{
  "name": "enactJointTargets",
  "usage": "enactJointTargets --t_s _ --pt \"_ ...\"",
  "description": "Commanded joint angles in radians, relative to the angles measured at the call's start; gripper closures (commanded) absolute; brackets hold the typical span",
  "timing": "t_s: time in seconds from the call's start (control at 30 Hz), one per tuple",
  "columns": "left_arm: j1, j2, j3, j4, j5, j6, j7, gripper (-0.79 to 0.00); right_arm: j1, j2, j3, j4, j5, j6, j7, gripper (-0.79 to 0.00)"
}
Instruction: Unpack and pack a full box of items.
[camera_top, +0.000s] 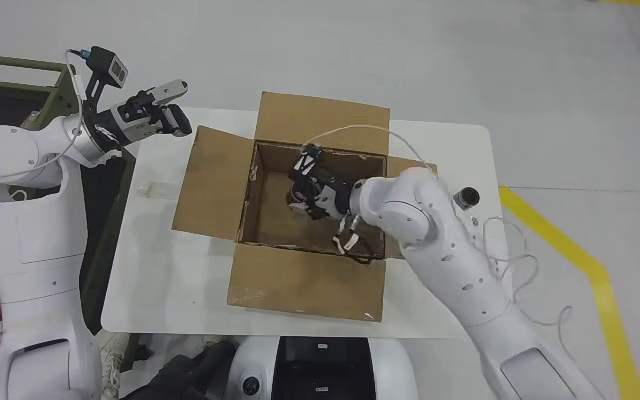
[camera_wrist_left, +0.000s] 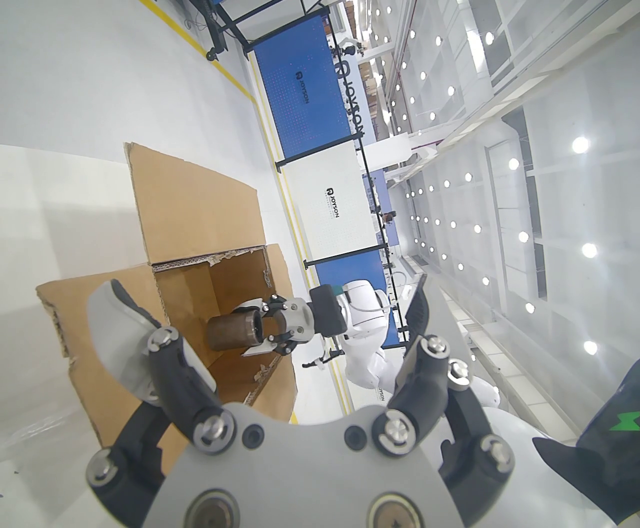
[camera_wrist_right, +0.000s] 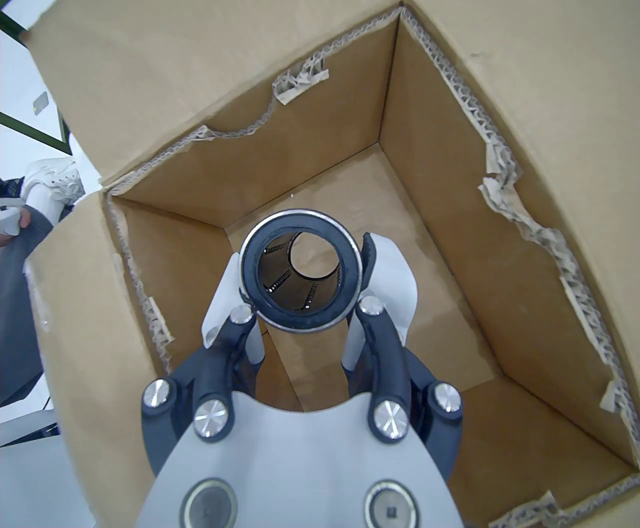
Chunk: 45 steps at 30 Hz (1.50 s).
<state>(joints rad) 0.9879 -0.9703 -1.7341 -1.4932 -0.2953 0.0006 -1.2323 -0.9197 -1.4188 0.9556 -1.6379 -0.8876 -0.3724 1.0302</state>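
Note:
An open cardboard box (camera_top: 215, 180) stands on the white table (camera_top: 160, 290) with its flaps spread. My right gripper (camera_top: 303, 190) hangs inside the box (camera_wrist_right: 500, 210), shut on a metal cylinder sleeve (camera_wrist_right: 300, 272) with a black rim and a hollow bore. In the left wrist view the same brown cylinder (camera_wrist_left: 234, 332) is held over the box opening (camera_wrist_left: 200, 215). The box floor under it is bare cardboard. My left gripper (camera_top: 172, 108) is open, off the far left corner of the table, away from the box, with nothing between its fingers (camera_wrist_left: 120, 320).
A dark green rack (camera_top: 55, 95) stands left of the table beside my left arm. A white cable (camera_top: 350, 132) loops over the box's far flap. A yellow floor line (camera_top: 560, 240) runs at the right.

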Motion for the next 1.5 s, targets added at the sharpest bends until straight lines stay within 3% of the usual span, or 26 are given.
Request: enactJointTargets --t_s 0.0,0.43,0.77,1.07,1.47 --pt "0.0 0.0 0.0 0.0 0.0 0.0 0.0 -0.785 -0.029 0.009 0.029 -0.044 0.001 -0.003 0.003 0.0" --pt "0.0 0.0 0.0 0.0 0.0 0.0 0.0 -0.785 -0.201 0.063 0.23 -0.258 0.036 0.01 0.007 0.0" --pt "0.0 0.0 0.0 0.0 0.0 0.0 0.0 -0.785 -0.39 0.1 0.418 -0.439 0.035 0.055 -0.023 0.0" --pt "0.0 0.0 0.0 0.0 0.0 0.0 0.0 -0.785 -0.544 0.124 0.586 -0.509 0.081 0.086 -0.083 0.0" --pt "0.0 0.0 0.0 0.0 0.0 0.0 0.0 -0.785 -0.691 0.143 0.712 -0.544 0.107 0.115 -0.154 0.0"
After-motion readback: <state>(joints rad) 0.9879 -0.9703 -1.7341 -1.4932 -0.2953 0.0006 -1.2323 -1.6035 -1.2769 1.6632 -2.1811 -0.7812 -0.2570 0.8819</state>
